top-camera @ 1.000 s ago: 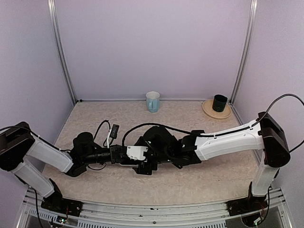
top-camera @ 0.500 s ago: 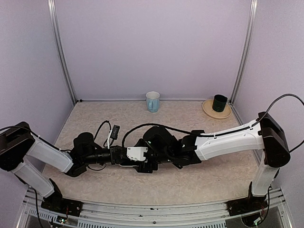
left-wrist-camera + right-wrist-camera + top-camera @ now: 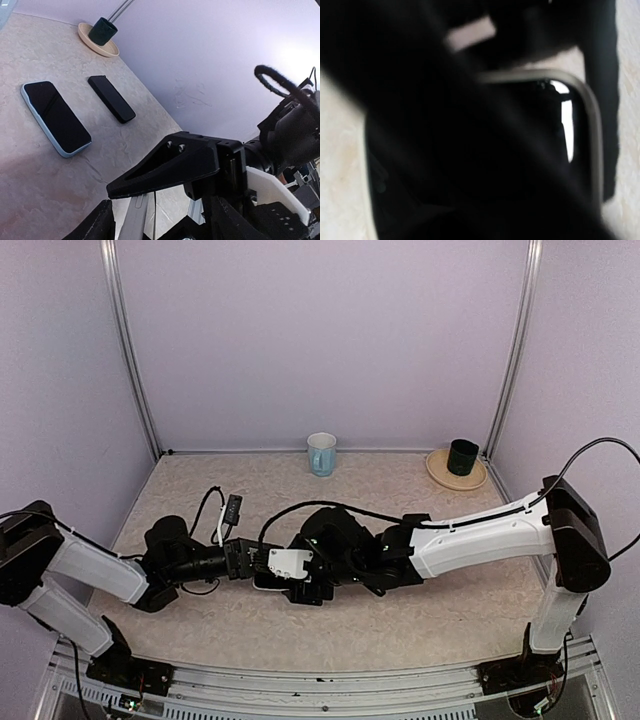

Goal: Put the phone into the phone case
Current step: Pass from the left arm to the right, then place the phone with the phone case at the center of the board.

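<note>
You have two arms here: one left arm (image 3: 100,570) and one right arm (image 3: 480,535). You have one mug (image 3: 321,453), one plate (image 3: 455,483) and one cup (image 3: 462,456). From the left wrist you get two flat, phone-shaped pieces — one blue-rimmed slab (image 3: 55,117) and one black slab (image 3: 111,98). The right wrist shows you one dark screen (image 3: 540,125) inside a pale rim, too blurred for you to tell whether it is one of those two or makes a third.
</note>
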{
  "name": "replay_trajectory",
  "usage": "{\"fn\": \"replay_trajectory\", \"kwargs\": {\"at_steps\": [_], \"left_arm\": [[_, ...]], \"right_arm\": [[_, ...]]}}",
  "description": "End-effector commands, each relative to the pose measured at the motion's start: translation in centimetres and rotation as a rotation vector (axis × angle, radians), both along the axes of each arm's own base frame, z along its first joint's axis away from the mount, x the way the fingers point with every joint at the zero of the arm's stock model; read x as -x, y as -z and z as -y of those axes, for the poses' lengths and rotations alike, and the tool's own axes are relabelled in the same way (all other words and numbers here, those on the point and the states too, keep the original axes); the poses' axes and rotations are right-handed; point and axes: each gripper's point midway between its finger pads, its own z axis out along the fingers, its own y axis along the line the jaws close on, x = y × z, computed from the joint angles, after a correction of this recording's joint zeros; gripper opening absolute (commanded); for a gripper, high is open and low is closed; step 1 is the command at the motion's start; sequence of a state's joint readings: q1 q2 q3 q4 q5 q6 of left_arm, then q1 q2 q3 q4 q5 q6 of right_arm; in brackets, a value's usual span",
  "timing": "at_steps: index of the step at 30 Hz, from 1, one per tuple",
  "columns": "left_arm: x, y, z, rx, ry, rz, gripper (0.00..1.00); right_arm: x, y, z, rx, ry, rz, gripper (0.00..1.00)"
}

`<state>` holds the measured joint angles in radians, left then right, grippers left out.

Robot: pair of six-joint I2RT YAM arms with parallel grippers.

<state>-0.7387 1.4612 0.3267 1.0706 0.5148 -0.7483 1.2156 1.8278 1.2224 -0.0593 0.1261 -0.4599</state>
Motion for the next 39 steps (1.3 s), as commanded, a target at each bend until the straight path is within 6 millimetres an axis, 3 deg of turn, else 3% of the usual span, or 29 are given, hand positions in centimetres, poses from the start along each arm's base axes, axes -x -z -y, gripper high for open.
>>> {"fn": "replay_trajectory", "kwargs": {"at_steps": [1, 11, 16, 26, 39], "left_arm": [[-0.4, -1.9, -1.8, 0.045, -0.062, 0.062, 0.67], [-3.4, -1.9, -8.9, 0.055, -0.388, 0.043, 0.82], [-4.1, -2.0, -11.5, 0.065, -0.522, 0.037, 0.92], [-4.4, -1.6, -12.6, 0.06, -0.577, 0.023, 0.99], [-4.7, -0.7, -14.2, 0.053, -0.67, -0.014, 0.99]], "right_arm": [[-1.0, -2.1, -0.7, -0.081, 0.053, -0.006, 0.66], [-3.4, -2.8, -0.6, -0.12, 0.158, -0.094, 0.65], [-4.7, -3.1, -1.2, -0.141, 0.225, -0.151, 0.65], [-7.1, -2.4, -3.4, -0.155, 0.404, -0.269, 0.65], [-10.9, 0.9, -5.4, -0.175, 0.565, -0.399, 0.67]]}}
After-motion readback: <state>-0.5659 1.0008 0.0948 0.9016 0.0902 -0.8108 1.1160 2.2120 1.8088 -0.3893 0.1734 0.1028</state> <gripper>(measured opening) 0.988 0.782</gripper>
